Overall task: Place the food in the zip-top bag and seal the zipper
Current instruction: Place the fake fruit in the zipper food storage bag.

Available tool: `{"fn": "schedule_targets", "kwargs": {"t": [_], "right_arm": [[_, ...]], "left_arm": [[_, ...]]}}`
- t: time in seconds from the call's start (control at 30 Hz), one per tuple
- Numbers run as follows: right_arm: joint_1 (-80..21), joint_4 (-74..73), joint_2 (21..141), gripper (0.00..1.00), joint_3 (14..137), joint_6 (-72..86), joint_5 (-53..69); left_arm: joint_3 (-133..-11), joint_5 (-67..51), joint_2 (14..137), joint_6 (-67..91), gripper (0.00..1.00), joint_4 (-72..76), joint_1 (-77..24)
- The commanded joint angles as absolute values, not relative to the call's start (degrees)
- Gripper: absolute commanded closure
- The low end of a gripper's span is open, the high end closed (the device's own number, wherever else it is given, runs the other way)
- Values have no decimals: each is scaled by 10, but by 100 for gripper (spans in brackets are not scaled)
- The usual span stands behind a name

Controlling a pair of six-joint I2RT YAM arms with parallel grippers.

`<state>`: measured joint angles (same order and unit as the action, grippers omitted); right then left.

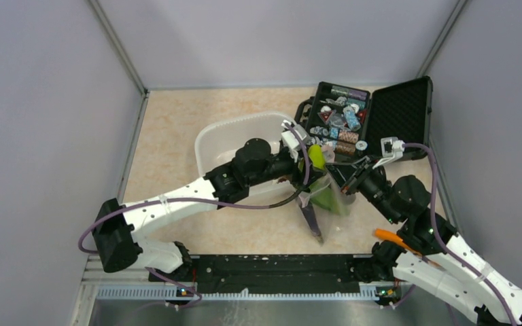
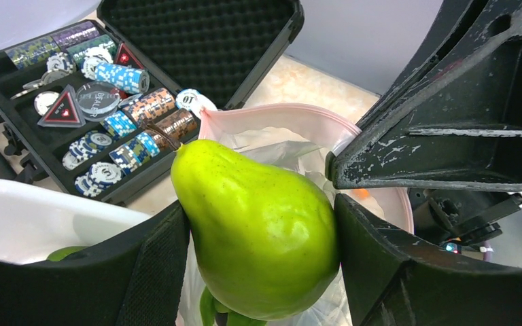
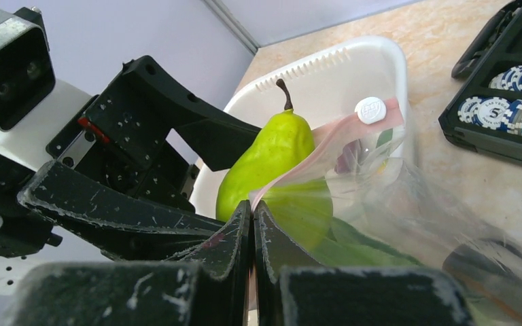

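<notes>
My left gripper (image 2: 262,238) is shut on a green toy pear (image 2: 255,224) with a brown stem and holds it in the open mouth of the clear zip-top bag (image 2: 299,132). The pear (image 3: 275,163) is half inside the bag (image 3: 394,204). My right gripper (image 3: 253,212) is shut on the bag's pinkish zipper strip (image 3: 312,146) and holds the mouth up. Green leafy food (image 3: 360,244) lies inside the bag, and an orange piece (image 2: 360,194) shows through it. In the top view the pear (image 1: 316,156) sits above the bag (image 1: 329,193), between the two grippers.
A white plastic tub (image 1: 224,146) stands behind the left arm; something green (image 2: 64,253) lies in it. An open black case (image 1: 367,119) of poker chips stands at the back right. A dark long piece (image 1: 310,221) lies in the bottom of the bag.
</notes>
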<state>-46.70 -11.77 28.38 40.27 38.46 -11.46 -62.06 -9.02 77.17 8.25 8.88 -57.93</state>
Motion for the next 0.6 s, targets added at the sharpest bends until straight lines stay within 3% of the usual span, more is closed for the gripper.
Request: {"fn": "schedule_targets", "kwargs": {"t": [0.0,0.13,0.27,0.57], "right_arm": [[-468,-76,274,100,416,403,-122],[-468,-91,271,100,416,409,-139],[-468,-96,262,100,411,415,-149],[-468,-114,252,100,410,419,-168]], "left_arm": [[-633,-45,776,56,45,99,-590],[-634,-36,771,48,30,92,-591],[-634,-41,762,49,21,90,-591],[-621,-35,740,57,11,105,-591]]}}
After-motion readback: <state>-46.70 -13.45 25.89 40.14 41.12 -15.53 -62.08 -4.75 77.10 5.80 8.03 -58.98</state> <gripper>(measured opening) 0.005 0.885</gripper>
